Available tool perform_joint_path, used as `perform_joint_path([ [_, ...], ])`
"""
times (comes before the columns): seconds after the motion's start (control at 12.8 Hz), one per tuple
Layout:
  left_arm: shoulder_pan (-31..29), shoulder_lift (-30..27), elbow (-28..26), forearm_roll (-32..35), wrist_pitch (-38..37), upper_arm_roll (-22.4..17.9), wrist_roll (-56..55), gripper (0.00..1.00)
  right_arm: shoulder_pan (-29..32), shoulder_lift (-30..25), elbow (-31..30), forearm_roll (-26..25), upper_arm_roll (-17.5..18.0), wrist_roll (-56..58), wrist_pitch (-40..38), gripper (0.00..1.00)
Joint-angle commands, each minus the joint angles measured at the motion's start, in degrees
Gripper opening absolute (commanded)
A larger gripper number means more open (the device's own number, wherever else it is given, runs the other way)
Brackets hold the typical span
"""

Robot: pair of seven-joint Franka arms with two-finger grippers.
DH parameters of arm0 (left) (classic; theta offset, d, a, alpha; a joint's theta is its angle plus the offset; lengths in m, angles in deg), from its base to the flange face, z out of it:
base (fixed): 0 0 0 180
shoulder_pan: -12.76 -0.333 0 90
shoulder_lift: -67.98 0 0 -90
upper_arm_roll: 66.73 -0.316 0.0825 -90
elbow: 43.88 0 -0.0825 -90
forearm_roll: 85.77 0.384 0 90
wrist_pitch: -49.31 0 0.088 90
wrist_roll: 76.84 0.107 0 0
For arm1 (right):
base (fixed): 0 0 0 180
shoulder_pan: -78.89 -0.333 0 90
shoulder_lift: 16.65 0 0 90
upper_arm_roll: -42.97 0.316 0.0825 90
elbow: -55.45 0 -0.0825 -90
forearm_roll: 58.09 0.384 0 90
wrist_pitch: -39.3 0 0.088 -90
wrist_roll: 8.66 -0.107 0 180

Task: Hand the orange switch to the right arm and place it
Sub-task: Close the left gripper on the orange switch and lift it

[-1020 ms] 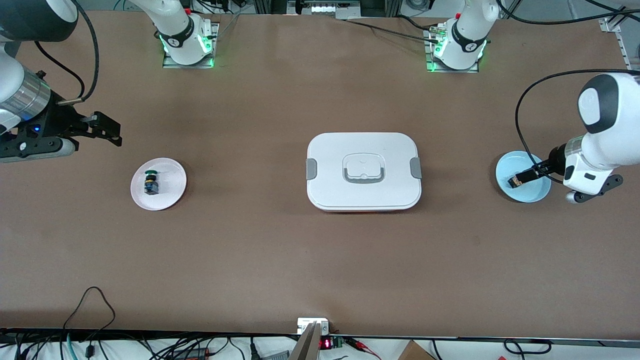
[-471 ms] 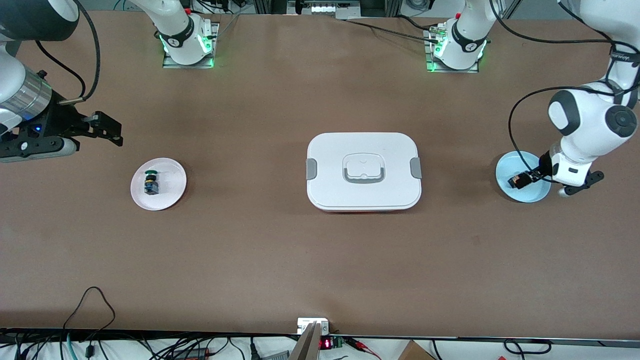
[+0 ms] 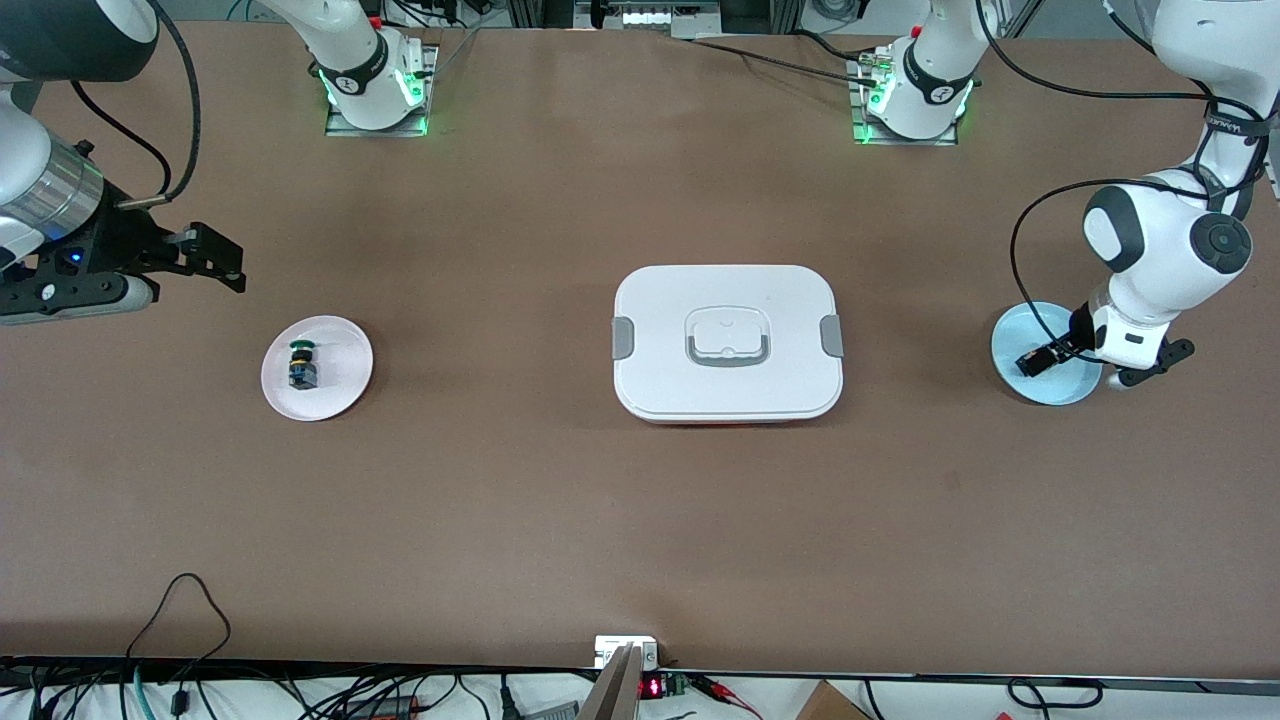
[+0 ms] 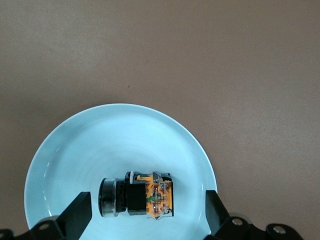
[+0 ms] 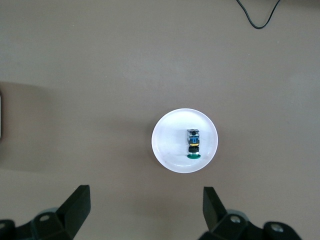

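Observation:
The orange switch (image 4: 137, 195) lies on its side in the light blue plate (image 4: 75, 150), black body with an orange end. My left gripper (image 4: 145, 217) is open and points down over that plate, one finger on each side of the switch without touching it. In the front view the left gripper (image 3: 1072, 366) hangs low over the blue plate (image 3: 1030, 335) at the left arm's end of the table. My right gripper (image 3: 220, 265) is open and empty, and it waits in the air at the right arm's end, near the white plate (image 3: 345, 385).
A green-capped switch (image 3: 301, 365) lies on the white plate; both also show in the right wrist view, the switch (image 5: 193, 144) on the plate (image 5: 167, 145). A white lidded box (image 3: 727, 300) with grey clips stands mid-table. Cables run along the table's near edge.
The left arm has swung its wrist in over the blue plate and turned more upright, with the gripper staying over the plate. The right arm has not moved.

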Motion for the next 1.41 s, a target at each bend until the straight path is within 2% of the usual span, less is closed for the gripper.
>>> perform_joint_path([
  [0.0,-1.3,0.3,-0.2,-0.3,0.2,0.5,1.5,1.0,-0.1,0.2,1.1,-0.4,0.1,-0.4,-0.3,1.0],
  [0.71,-1.7,4.7,0.3,-0.4,2.4,0.7,1.5,0.99,-0.1,0.2,1.1,-0.4,0.1,-0.4,-0.2,1.0],
  [0.78,-1.7,4.7,0.4,-0.4,2.4,0.6,1.6,0.94,-0.1,0.2,1.1,-0.4,0.1,-0.4,-0.3,1.0],
  [0.86,-1.7,4.7,0.4,-0.4,2.2,0.6,1.7,0.83,-0.1,0.2,1.1,-0.4,0.1,-0.4,-0.2,1.0],
  [1.02,-1.7,4.7,0.3,-0.4,1.6,0.6,1.8,0.54,-0.1,0.2,1.1,-0.4,0.1,-0.4,-0.3,1.0],
  [1.18,-2.0,4.5,0.6,-0.4,-1.6,0.8,1.8,0.41,-0.1,0.2,1.1,-0.4,0.1,-0.4,-0.2,1.0],
  [1.33,-2.2,3.8,1.5,-0.4,-5.4,0.8,3.7,0.35,-0.1,0.2,1.1,-0.4,0.1,-0.4,-0.2,1.0],
])
